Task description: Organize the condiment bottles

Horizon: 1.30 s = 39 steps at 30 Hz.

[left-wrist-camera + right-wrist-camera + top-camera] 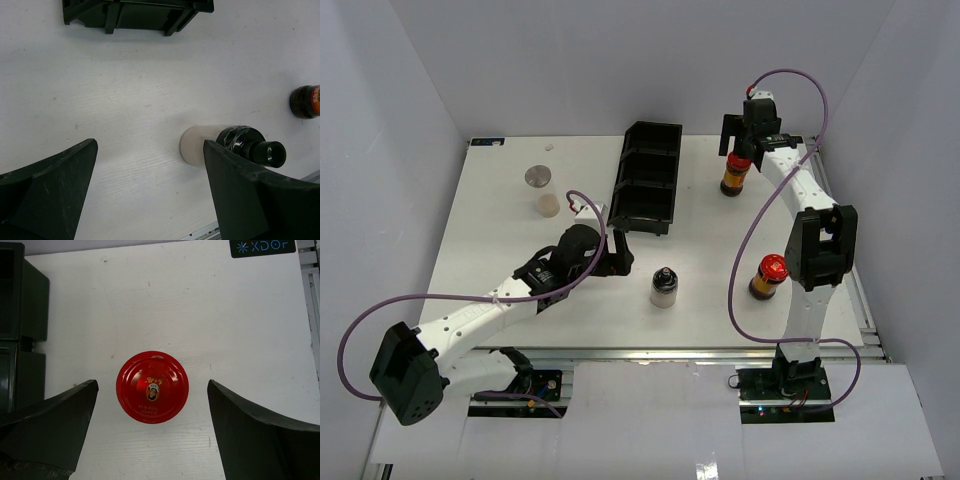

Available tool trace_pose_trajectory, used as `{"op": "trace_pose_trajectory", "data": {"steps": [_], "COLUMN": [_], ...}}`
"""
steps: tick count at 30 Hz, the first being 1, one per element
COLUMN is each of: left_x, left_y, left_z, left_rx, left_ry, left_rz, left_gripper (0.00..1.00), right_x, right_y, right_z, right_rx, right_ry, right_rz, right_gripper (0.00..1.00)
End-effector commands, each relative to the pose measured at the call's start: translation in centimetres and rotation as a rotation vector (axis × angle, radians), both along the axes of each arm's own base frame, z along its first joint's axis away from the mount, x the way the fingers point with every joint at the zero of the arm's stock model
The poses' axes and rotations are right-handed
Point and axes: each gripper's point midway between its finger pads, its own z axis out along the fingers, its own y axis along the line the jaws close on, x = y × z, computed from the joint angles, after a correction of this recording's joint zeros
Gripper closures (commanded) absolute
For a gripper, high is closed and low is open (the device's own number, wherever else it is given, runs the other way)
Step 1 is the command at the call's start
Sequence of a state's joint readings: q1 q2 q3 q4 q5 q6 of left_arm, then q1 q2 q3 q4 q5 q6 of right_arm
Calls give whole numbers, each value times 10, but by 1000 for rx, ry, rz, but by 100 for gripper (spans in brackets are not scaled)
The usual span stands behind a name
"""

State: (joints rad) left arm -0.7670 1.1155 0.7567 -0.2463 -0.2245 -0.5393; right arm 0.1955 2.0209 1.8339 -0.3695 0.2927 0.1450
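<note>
Nearest, at mid-table: one pale bottle with a dark cap (663, 288), upright on the white table (490, 230). In the left wrist view it (197, 145) is seen just outside the right-hand finger, not between the fingers.

To its right, at about the same depth: one amber bottle with a red cap (768, 277), upright, beside the right arm's elbow. It is seen at the right edge of the left wrist view (305, 101).

Left of the pale bottle, slightly farther: the left claw (616, 256), released, its fingers spread wide (150, 145) over bare table, nothing held.

Centre, farther: one long black tray (642, 215) of three compartments, running near to far. No contents can be made out in it.

Far left: one clear jar with a flat grey lid (538, 177), cream at its bottom.

Far right: a second amber bottle (733, 180), upright, right of the tray and well apart from it. The right claw (741, 152) is set directly above it, released. In the right wrist view the fingers are spread to either side of the red cap (152, 387) without touching it.
</note>
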Motion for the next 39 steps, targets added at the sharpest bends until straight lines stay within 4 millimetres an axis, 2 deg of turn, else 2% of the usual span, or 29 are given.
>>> {"op": "trace_pose_trajectory", "data": {"steps": [1, 9, 15, 21, 24, 26, 30, 32, 34, 35, 39], "left_x": [5, 4, 5, 5, 5, 5, 4, 3, 2, 2, 1], "left_y": [-3, -1, 2, 2, 1, 1, 1, 2, 2, 2, 2], "left_z": [12, 15, 9, 6, 6, 6, 8, 10, 15, 16, 27], "left_rx": [-26, -36, -22, -16, -15, -17, -21, -22, -31, -34, -41], "left_ry": [-23, -25, -20, -21, -19, -18, -20, -20, -27, -30, -36], "left_rz": [6, 20, 32, 31, 26, 26, 25, 23, 23, 22, 17], "left_gripper": [2, 2, 2, 2, 2, 2, 2, 2, 2, 2, 2], "right_x": [1, -2, 1, 3, 5, 7, 9, 10, 11, 11, 8], "right_y": [3, 1, -3, -4, -5, -6, -7, -5, 1, 2, 26], "right_z": [-15, -39, -54, -60, -59, -55, -45, -35, -19, -9, 42], "right_rx": [-7, -31, -61, -66, -73, -82, -92, -99, -95, -92, -70], "right_ry": [33, 92, 116, 124, 115, 107, 74, 53, 19, 1, -109], "right_rz": [45, 45, 37, 36, 32, 30, 33, 50, 68, 72, 134], "right_gripper": [2, 0, 0, 17, 32, 39, 61, 77, 89, 92, 92]}}
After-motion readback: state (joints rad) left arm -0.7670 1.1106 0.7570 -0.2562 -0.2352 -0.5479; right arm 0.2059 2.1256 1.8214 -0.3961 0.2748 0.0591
